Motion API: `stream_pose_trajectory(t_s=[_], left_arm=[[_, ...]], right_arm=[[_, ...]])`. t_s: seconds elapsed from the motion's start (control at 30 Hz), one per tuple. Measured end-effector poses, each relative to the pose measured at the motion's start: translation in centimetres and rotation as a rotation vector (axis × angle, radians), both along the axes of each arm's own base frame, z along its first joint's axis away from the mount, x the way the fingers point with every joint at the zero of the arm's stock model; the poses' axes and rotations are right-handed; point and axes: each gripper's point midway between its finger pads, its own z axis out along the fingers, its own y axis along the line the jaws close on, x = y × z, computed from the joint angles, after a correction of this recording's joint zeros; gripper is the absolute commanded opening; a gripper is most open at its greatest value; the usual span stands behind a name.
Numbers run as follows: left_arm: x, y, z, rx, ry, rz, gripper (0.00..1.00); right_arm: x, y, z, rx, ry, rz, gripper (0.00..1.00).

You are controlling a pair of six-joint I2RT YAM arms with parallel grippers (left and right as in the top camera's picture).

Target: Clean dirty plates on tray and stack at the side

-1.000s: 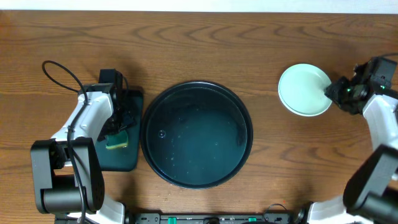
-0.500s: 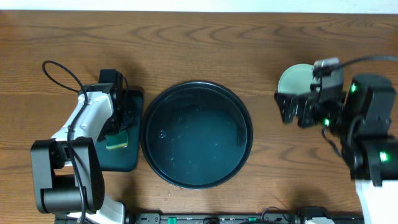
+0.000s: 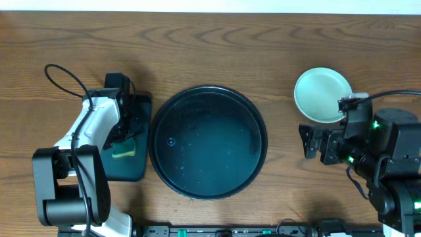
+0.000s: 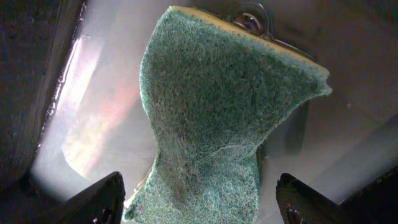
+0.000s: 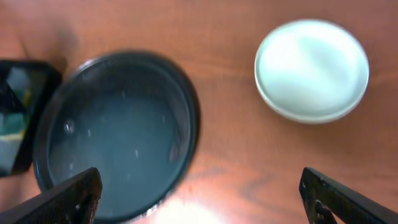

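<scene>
One plate stack (image 3: pixel 322 94) (count unclear), two trays (image 3: pixel 208 141), both jaws open.

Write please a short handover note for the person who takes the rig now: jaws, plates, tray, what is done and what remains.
Left gripper: jaws apart, sponge between them, over the small dark tray.
Right gripper: jaws open, empty, near the plate stack.
Plates: stacked on the bare table at the right; count not visible.
Round tray: no plates, only wet marks.
Done: cleaning and stacking appear finished.
Left: probably only parking the arms.

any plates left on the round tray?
No, the round tray holds only wet streaks; the plates sit on the table to its right.
</scene>
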Motion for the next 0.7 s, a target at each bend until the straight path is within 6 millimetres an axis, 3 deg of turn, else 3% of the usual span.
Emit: stream_pose_trajectory(t_s=[0.2, 0.5, 0.7], left_arm=[[0.0, 0.0, 0.0, 0.000, 0.000, 0.000, 0.78], [0.0, 0.0, 0.0, 0.000, 0.000, 0.000, 0.78], [0.0, 0.0, 0.0, 0.000, 0.000, 0.000, 0.78]], right_arm=[[-1.2, -0.2, -1.1, -0.010, 0.069, -0.005, 0.99], [-1.2, -0.2, -1.1, -0.010, 0.068, -0.005, 0.99], [-0.6, -0.2, 1.2, -0.007, -0.092, -0.002, 0.99]])
